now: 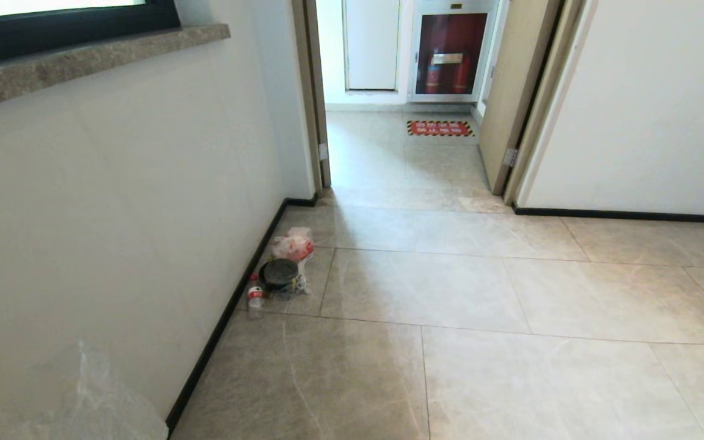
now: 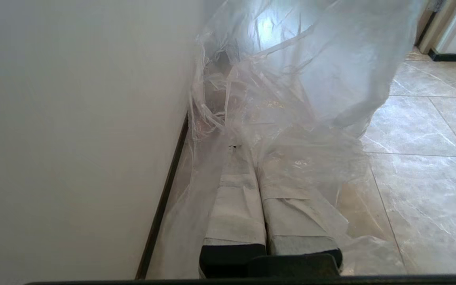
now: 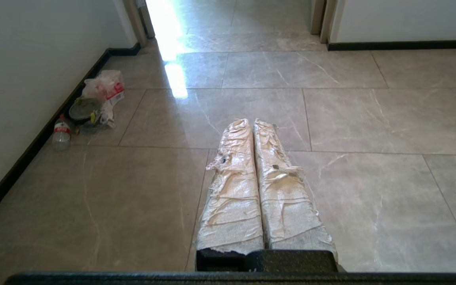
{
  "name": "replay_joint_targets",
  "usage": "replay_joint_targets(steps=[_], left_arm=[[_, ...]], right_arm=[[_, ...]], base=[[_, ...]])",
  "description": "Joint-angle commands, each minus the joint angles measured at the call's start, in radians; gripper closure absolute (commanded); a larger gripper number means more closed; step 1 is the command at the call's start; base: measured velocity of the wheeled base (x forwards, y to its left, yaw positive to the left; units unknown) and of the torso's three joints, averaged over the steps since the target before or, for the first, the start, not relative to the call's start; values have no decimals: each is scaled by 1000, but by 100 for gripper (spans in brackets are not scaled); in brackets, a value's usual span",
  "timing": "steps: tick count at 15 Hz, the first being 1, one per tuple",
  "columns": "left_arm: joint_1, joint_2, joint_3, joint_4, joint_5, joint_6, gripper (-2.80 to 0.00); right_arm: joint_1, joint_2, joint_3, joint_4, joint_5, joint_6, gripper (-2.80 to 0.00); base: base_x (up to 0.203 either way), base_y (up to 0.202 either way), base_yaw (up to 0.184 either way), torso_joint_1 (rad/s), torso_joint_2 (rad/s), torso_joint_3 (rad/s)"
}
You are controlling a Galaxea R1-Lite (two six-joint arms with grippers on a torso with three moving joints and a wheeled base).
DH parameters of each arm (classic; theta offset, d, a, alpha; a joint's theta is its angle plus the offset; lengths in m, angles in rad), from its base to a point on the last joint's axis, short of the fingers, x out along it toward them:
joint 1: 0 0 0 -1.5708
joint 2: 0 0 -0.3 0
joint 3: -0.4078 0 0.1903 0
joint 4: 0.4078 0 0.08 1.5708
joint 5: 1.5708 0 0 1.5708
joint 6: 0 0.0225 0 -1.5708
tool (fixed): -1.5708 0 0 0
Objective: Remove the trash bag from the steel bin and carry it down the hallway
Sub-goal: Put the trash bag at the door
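Observation:
The clear, crinkled trash bag (image 2: pixel 291 79) hangs from my left gripper (image 2: pixel 247 152), whose taped fingers are shut on its film. The bag drapes over and ahead of them, close beside the pale left wall. In the head view, a corner of the trash bag (image 1: pixel 92 391) shows at the bottom left against that wall. My right gripper (image 3: pixel 253 122) is shut with nothing in it, held level above the hallway floor (image 1: pixel 450 293) of grey marbled tiles. The steel bin is out of view.
Litter lies by the left wall's dark skirting: a pink-red plastic bag (image 1: pixel 293 244), a dark round bowl (image 1: pixel 278 273) and a small bottle (image 1: pixel 255 298). Ahead is an open doorway (image 1: pixel 401 153) with a red floor mat (image 1: pixel 440 128) and a fire-extinguisher cabinet (image 1: pixel 450 55).

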Motion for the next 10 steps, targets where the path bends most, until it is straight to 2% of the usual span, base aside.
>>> replay_joint_targets(steps=[1,10], left_arm=[[0,1,2,0,0,0,0],[0,1,2,0,0,0,0]], right_arm=[[-1,-1,2,-2,0,0,0],[-1,-1,2,-2,0,0,0]], base=[[193,0,0,7,7,2],[191,0,2,1,0,2]])
